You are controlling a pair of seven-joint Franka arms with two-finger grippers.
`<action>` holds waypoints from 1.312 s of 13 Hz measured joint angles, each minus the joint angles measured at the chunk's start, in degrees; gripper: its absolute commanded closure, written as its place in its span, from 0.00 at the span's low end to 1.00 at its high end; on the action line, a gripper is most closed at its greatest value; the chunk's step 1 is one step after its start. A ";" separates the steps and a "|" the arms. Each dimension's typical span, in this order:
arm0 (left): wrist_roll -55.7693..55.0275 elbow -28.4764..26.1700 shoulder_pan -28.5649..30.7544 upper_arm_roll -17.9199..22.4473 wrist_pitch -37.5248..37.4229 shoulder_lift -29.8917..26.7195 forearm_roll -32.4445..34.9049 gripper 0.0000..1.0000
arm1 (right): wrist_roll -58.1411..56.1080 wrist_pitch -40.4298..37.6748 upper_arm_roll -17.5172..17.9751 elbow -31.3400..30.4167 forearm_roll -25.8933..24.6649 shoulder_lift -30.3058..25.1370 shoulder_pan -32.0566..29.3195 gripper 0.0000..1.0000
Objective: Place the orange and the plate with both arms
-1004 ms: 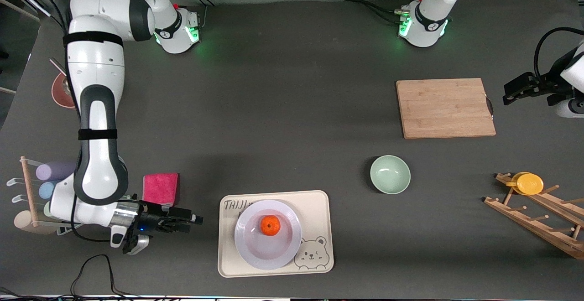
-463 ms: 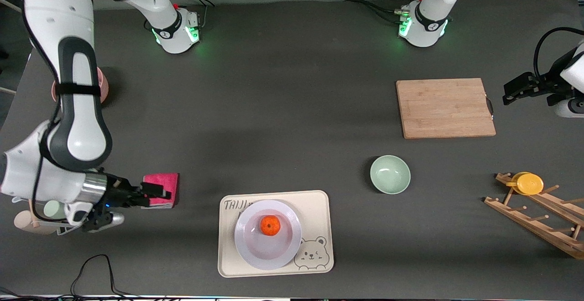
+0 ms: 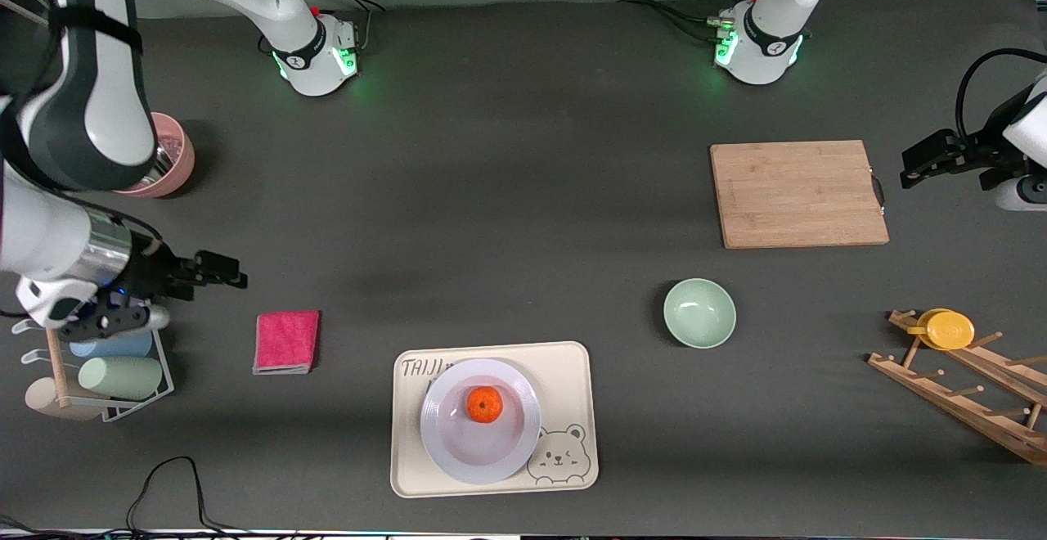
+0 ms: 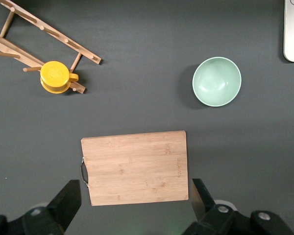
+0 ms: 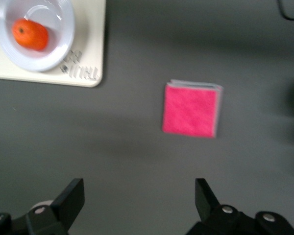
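Orange point(image 3: 484, 404) fruit: seated in white plate point(image 3: 480, 450) on my bear tray point(image 3: 572, 376), so placement looks complete. Right gripper point(image 3: 221, 269) released, over bare table; left gripper point(image 3: 920, 165) released, parked beside cutting board point(image 3: 798, 194).

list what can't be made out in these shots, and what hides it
- Pink round bowl, front view: partly covered by the right arm.
- Rack of pastel cups, front view: its top sits under the open right gripper.
- Printed word on the beige bear tray, front view: the glossy white plate holding the small orange covers its end.
- Left gripper, open: its arm is cut by the front view's edge.
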 measured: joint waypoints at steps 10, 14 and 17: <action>0.00 0.00 -0.12 0.00 0.01 0.00 0.00 0.00 | 7.92 -9.01 -2.91 0.16 -3.45 -6.33 -0.11 0.00; -0.01 0.00 -0.13 0.00 0.03 0.00 0.00 0.00 | 8.85 -9.18 -2.53 1.48 -5.71 -6.69 0.42 0.00; -0.01 0.00 -0.13 0.02 0.05 0.00 0.00 0.00 | 10.19 -9.90 -2.33 1.36 -8.30 -7.51 3.56 0.00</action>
